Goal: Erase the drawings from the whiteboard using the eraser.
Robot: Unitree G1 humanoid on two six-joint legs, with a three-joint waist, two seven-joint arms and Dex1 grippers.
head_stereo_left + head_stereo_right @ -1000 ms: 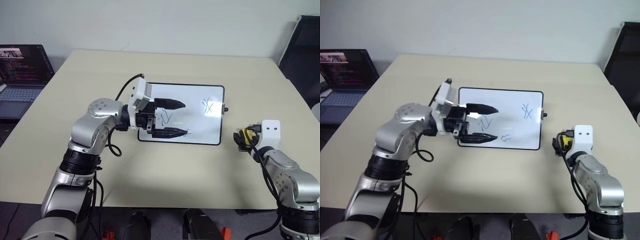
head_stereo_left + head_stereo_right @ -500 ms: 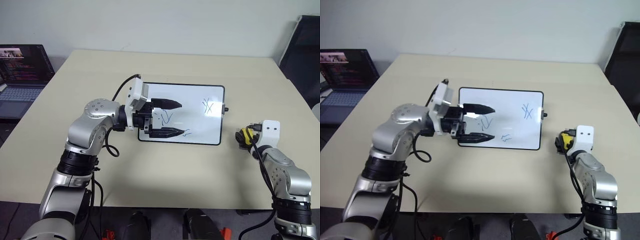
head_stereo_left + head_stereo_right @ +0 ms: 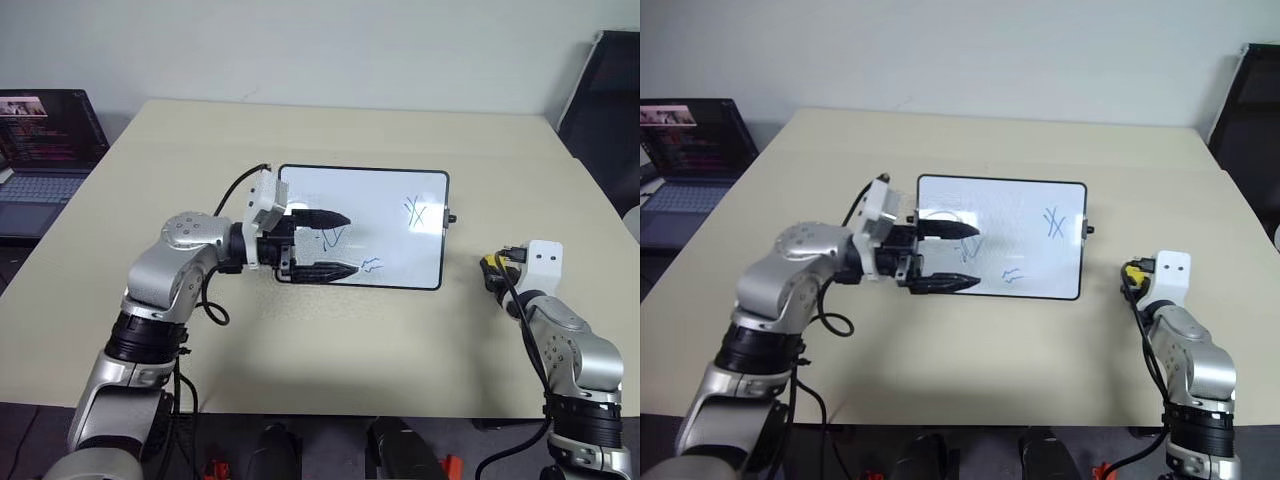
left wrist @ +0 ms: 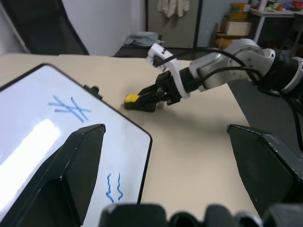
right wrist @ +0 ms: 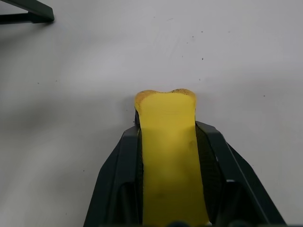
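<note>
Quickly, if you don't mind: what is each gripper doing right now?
Left gripper: open, empty, over the whiteboard's near-left part.
Right gripper: closed on the eraser, on the table beside the board.

My beige table [image 3: 330, 340] carries the whiteboard [image 3: 390, 200] at centre and the eraser [image 4: 132, 99] off its right edge.
</note>
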